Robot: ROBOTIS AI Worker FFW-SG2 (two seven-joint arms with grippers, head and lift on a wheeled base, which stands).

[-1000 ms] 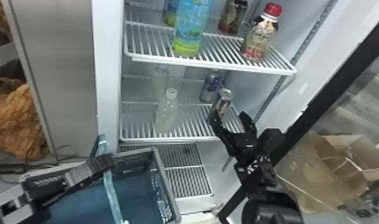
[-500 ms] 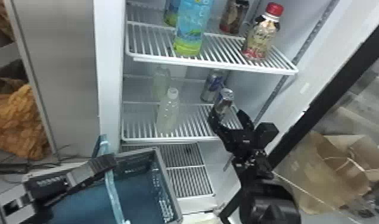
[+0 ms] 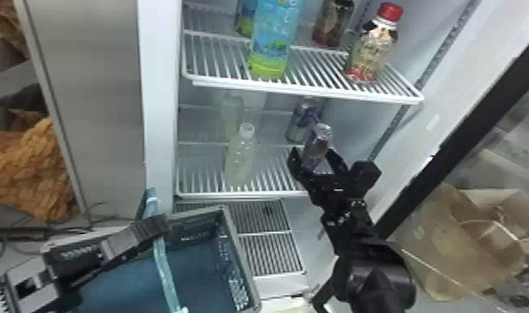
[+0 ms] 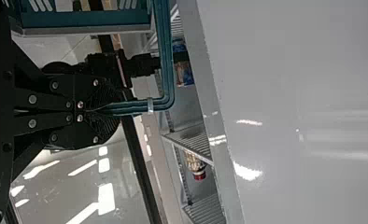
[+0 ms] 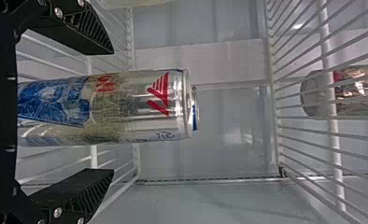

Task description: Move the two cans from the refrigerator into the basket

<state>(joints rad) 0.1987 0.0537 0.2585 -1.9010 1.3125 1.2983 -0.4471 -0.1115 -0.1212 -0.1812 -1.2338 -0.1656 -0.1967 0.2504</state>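
The red-marked, blue-and-silver can [image 5: 107, 107] is framed, untouched, by the right gripper's [image 3: 313, 153] spread fingers! At its eight o'clock, the basket handle [image 3: 164, 268] is clamped by the left gripper [image 3: 164, 224].

Blue, silver and red can [image 5: 126, 109]

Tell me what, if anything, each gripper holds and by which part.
The left gripper holds the basket by its teal handle. The right gripper holds nothing: its open fingers stand either side of a can, with gaps.

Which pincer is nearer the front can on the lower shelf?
Right. The right pincer is open, a finger either side of the front can; the left pincer is outside, gripping the basket handle.
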